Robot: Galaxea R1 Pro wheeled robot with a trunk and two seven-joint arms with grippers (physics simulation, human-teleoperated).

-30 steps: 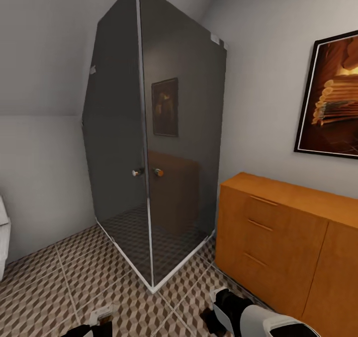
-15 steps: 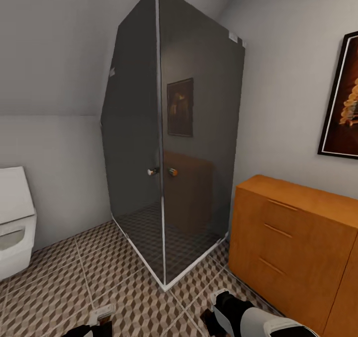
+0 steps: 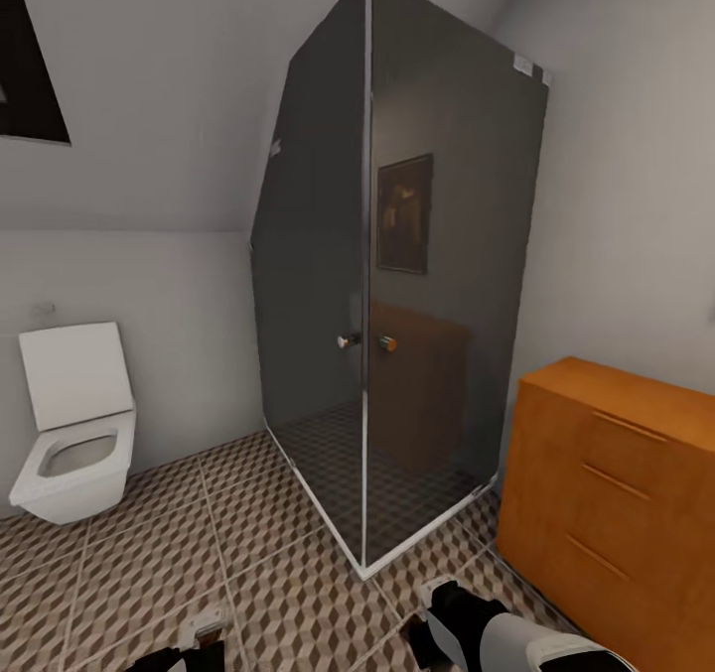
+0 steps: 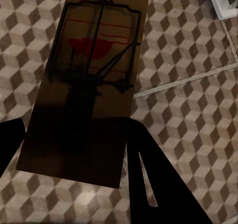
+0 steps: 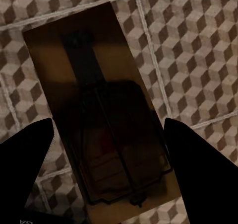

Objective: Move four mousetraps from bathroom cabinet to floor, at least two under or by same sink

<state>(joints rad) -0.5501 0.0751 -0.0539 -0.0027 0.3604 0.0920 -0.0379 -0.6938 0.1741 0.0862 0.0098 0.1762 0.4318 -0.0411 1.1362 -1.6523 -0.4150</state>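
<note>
I had a mousetrap [image 4: 82, 85] clenched in my left hand [image 4: 74, 149] and another mousetrap [image 5: 101, 119] in my right hand [image 5: 106, 149], both over the bathroom floor [image 3: 248, 553]. With no sink visible, I risked dropping them far from it.

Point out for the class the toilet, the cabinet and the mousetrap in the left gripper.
Toilet [image 3: 71, 459], head view, bowl rim.
Cabinet [image 3: 621, 473], head view, drawer front.
Mousetrap [image 4: 84, 85], left wrist view, wooden base by the spring.

The orange-brown wooden cabinet [image 3: 616, 483] runs off the head view's right edge. At the bottom edge both arms are cropped. The dark framed panel [image 3: 30, 57] at upper left is cut off too.
</note>
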